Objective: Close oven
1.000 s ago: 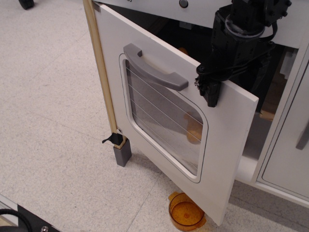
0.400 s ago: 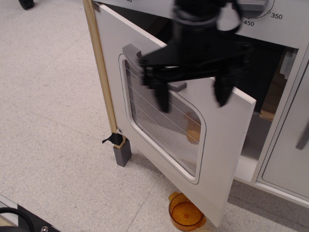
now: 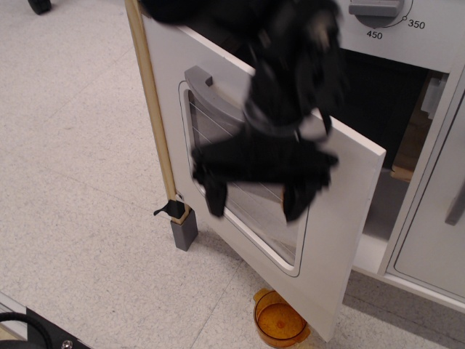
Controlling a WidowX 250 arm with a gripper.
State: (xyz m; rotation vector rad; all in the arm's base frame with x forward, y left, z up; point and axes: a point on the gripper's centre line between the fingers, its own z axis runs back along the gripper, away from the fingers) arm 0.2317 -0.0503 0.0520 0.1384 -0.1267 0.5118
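Observation.image shows the gripper (image 3: 256, 198), fingers spread wide and holding nothing, in front of the ajar oven (image 3: 341, 218) door's window; next, push it shut

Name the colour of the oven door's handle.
Grey, on the white oven door; handle shows in the only view.

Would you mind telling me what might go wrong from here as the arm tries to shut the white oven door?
The black gripper, fingers spread, hangs in front of the white oven door over its striped window; pushing there might stress the pane rather than the solid panel.

A finger may catch the grey bar handle and tug the door wider.

The orange plastic cup on the floor below the door's corner might get knocked.
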